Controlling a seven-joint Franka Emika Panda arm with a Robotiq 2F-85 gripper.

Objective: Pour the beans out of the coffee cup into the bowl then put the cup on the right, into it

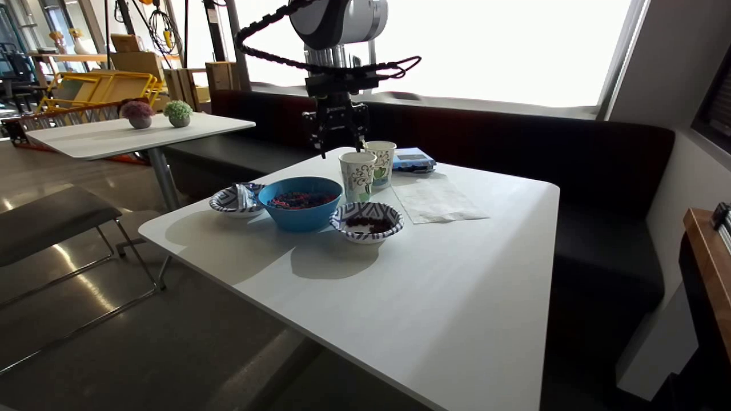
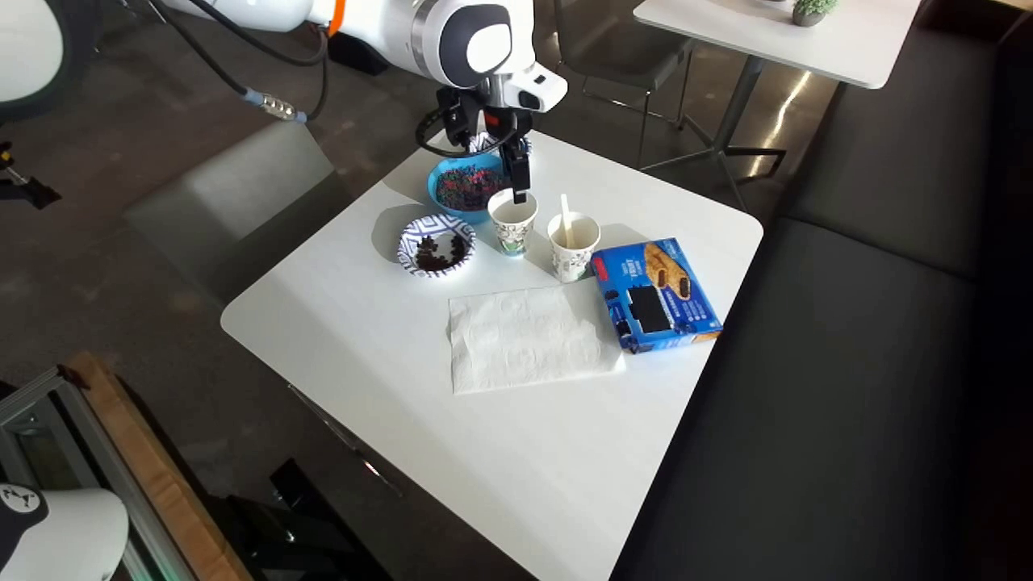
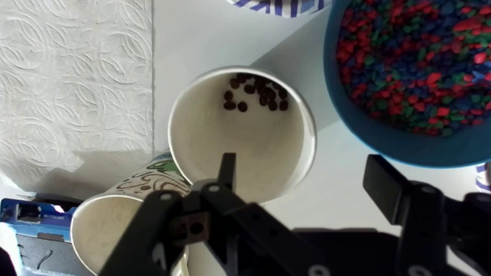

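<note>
Left, in both exterior views: blue bowl [image 1: 302, 220]. Just right: coffee cup [image 1: 358, 181], upright; beans [image 3: 270, 94] inside. Fingers [image 3: 383, 188] apart, gripping nothing, one overlapping the cup's mouth, depth unclear. Farther right: second cup [image 1: 384, 162]. Risk: misaligned closing may buckle rim or tip cup, spilling beans.

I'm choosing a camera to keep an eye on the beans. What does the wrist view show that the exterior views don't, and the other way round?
Only the wrist view: the beans lying at the bottom of the coffee cup.

Only the exterior views: the white arm, the neighbouring table with its green plant, and the dark pieces inside the patterned bowl; the wrist view catches just that bowl's edge.

Shared, among others: the open jaws, the blue bowl with its coloured pieces, the paper towel and the blue box.
</note>
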